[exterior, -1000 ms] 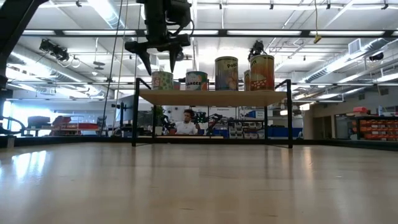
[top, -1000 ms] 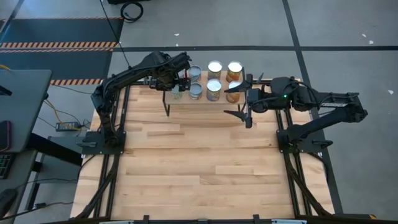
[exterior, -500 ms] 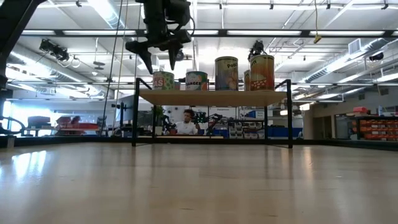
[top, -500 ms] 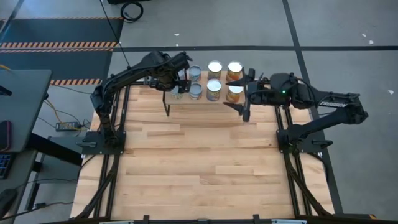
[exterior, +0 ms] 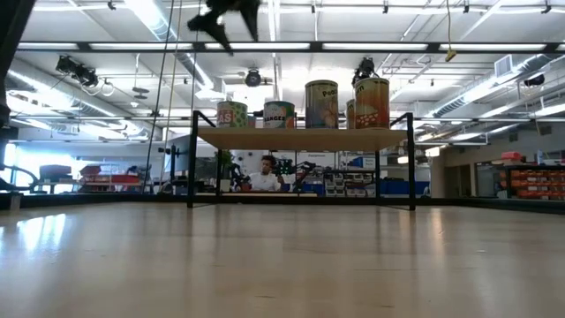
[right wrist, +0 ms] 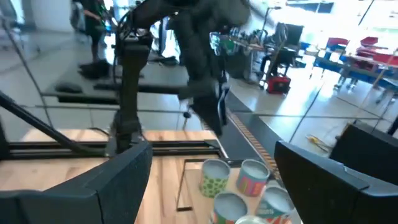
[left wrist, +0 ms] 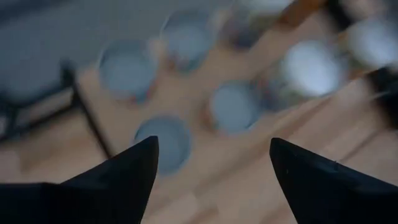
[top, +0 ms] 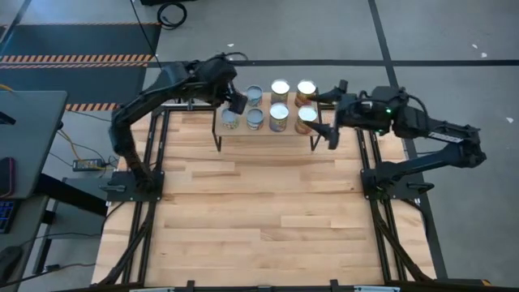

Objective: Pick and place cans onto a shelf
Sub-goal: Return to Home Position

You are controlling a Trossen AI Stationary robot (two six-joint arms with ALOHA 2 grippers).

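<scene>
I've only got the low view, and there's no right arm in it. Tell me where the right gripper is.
Observer: The right gripper is at the shelf's right end, open and empty.
Operator: Count the cans from above.
Observer: Eight cans: four in the row facing you, four behind it.
Operator: My picture cuts off the left gripper. Check it.
Observer: The left gripper is open and empty, above the shelf's left end.
</scene>
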